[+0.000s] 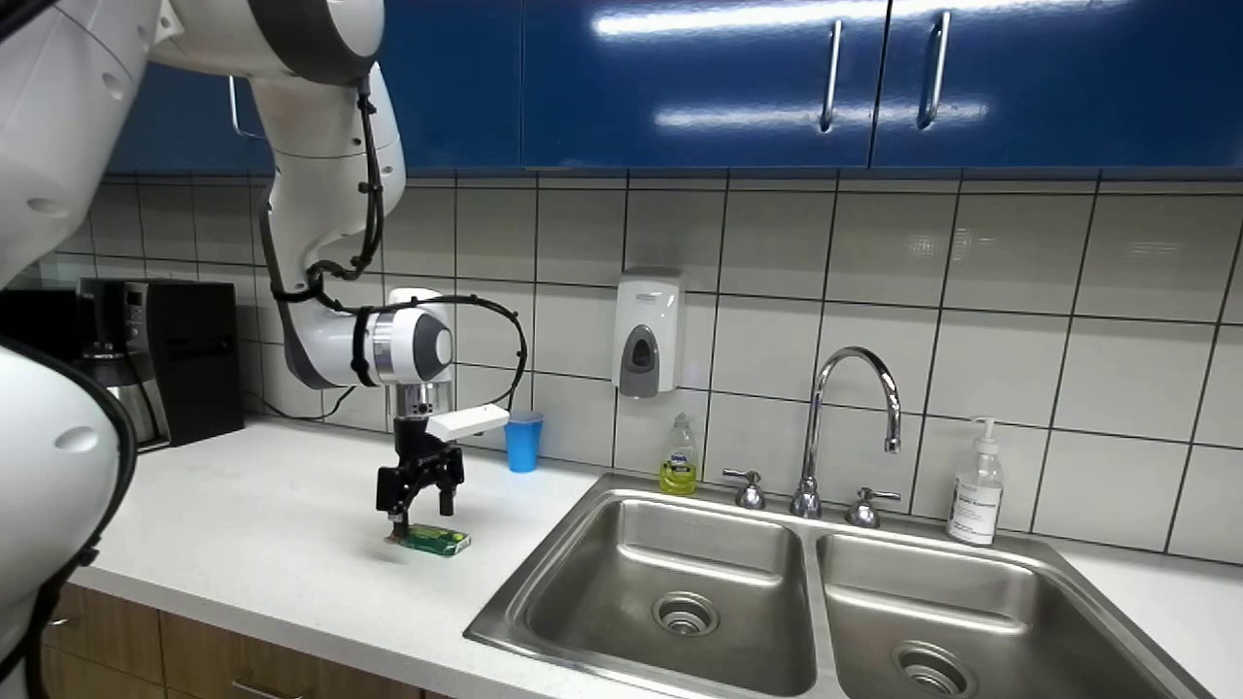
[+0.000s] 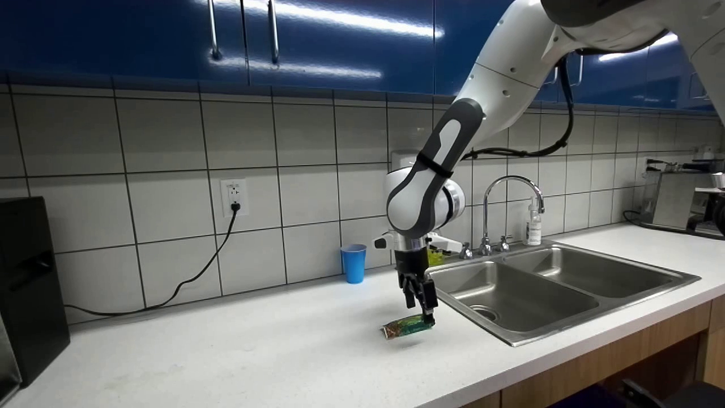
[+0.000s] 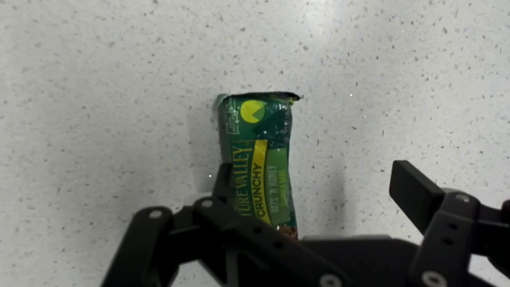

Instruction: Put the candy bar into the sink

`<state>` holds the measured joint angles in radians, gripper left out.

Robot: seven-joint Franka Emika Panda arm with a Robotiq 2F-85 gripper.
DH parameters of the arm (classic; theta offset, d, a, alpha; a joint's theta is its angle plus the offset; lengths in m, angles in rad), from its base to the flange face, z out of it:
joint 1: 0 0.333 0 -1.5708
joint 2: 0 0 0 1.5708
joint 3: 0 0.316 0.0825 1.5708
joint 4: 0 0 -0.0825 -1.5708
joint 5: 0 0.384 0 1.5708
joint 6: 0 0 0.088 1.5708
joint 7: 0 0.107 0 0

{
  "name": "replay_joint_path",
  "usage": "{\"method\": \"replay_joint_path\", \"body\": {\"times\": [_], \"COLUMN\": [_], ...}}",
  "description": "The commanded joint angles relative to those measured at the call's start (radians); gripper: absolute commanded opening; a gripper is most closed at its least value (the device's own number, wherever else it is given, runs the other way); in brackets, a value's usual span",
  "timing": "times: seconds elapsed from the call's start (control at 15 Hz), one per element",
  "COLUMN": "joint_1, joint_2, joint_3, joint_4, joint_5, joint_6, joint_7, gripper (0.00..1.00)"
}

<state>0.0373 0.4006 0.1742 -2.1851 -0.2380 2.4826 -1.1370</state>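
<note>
Gripper (image 3: 312, 175), fingers apart, may skew the candy bar (image 3: 261, 155) on closing: in wrist view it crowds the nine-o'clock finger.

Blue wall cabinets (image 1: 699, 68) gleam at 12 o'clock above a tiled wall (image 1: 757, 335), wood-grain drawers (image 1: 262, 646) at 8, in an exterior view.

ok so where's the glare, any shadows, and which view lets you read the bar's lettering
Glare streaks the blue cabinets in both exterior views; in the wrist view, a pale highlight sits on the countertop near the top edge, soft shadows flank the candy bar, and CRUNCHY reads clearly on it; in both exterior views its print is too small to read.
</note>
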Motion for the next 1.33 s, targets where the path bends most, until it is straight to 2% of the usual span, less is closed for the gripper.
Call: {"method": "replay_joint_path", "body": {"times": [0.0,1.27], "joint_1": [-0.023,-0.013], "joint_2": [0.01,0.074], "joint_3": [0.026,0.018], "joint_4": [0.008,0.053], "joint_5": [0.058,0.069], "joint_6": [0.023,0.034], "joint_7": [-0.061,-0.072], "gripper": [1.0,1.0]}}
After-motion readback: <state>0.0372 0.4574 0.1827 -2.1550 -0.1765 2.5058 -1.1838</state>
